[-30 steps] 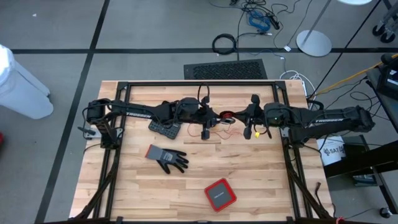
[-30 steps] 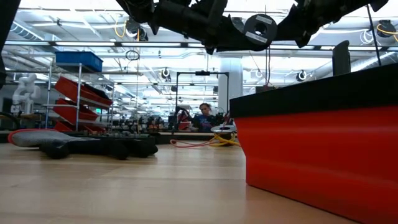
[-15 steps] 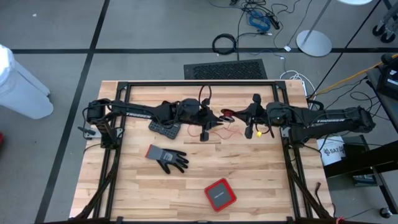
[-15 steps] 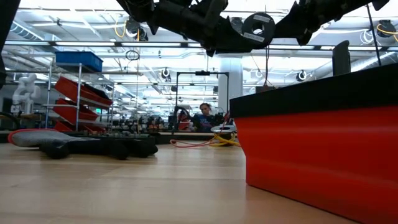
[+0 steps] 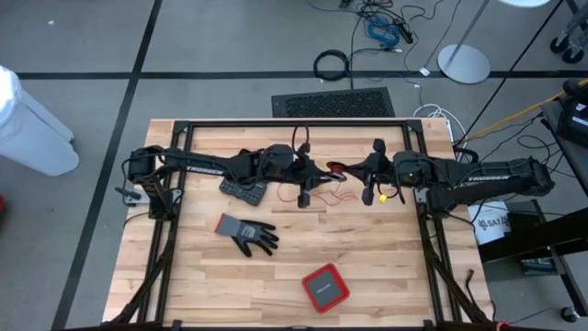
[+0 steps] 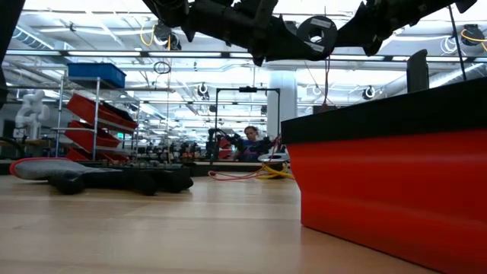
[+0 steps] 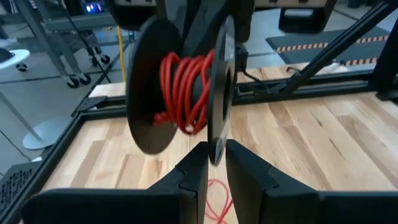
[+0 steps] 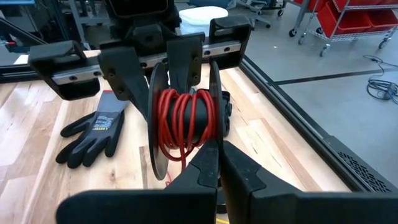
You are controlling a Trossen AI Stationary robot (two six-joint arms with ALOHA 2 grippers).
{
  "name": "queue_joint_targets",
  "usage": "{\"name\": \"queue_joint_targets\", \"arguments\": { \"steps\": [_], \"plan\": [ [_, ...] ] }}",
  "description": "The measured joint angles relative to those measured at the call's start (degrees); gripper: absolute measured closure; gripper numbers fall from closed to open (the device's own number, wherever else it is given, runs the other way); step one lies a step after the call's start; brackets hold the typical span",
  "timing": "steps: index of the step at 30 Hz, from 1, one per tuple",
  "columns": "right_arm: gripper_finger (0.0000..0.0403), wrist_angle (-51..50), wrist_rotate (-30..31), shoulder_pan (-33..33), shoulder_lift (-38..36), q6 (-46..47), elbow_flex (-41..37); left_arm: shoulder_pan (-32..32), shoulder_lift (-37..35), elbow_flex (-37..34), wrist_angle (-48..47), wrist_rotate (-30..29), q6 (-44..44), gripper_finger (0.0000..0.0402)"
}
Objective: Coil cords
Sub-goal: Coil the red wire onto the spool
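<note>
Spool [image 5: 336, 169] of red cord [image 7: 186, 87], black and two-flanged, held up above the back middle of the wooden table [image 5: 386, 267], between the two arms reaching in from either side.

Left gripper [image 7: 216, 155] coming in from the table's left, narrowed to a slim gap. Rim of one black flange caught in that gap between the dark fingers [image 7: 196, 168], as seen from the left wrist. Several tight red turns wound round the core, with one loose loop bulging out on the flange side.

Right gripper [image 8: 216, 152] coming in from the table's right, fingers pressed fully together, tips right at the lower rim of the other flange. Grip on anything there: not possible to tell.

More red cord trailing loose on the wood just below the spool, in thin squiggles. Yellow cord [image 6: 275, 173] lying on the table in the same far area, beside the red strand, seen from table height.

Grey and black glove [image 5: 246, 233] flat on the table, nearer the front and to the left, well apart from the spool. Red box [image 5: 325, 287] with a dark top near the front edge, right of the glove. Small black keypad-like block [image 5: 243, 191] under the left arm.

Person [image 6: 249, 143] seated in the room far behind the table.
</note>
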Motion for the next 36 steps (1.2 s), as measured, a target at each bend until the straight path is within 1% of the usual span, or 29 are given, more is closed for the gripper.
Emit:
{"name": "queue_joint_targets", "arguments": {
  "steps": [3,8,11,14,19,20,29,36],
  "plan": [
    [0.0403,0.0,-0.2,0.0,0.0,0.1,0.0,0.0,0.0,0.0,0.8,0.5,0.0,0.0334],
    [0.0403,0.0,-0.2,0.0,0.0,0.1,0.0,0.0,0.0,0.0,0.8,1.5,-0.1,0.0305],
    [0.0403,0.0,-0.2,0.0,0.0,0.1,0.0,0.0,0.0,0.0,0.9,1.9,-0.1,0.0302],
    [0.0403,0.0,-0.2,0.0,0.0,0.1,0.0,0.0,0.0,0.0,2.1,2.5,-0.1,0.0320],
    [0.0403,0.2,-0.2,0.0,0.0,-0.1,0.0,0.0,0.0,0.0,2.9,3.2,0.0,0.0385],
    [0.0403,0.2,-0.3,0.0,0.0,-0.2,0.0,0.0,0.0,0.0,2.9,3.3,0.0,0.0391],
    [0.0402,0.5,-0.7,0.0,0.0,-2.8,0.0,0.0,0.0,0.0,2.5,3.1,2.0,0.0398],
    [0.0385,2.2,-2.9,0.0,-0.5,-3.5,0.0,0.0,0.0,0.0,0.2,3.1,3.4,0.0400]
  ]
}}
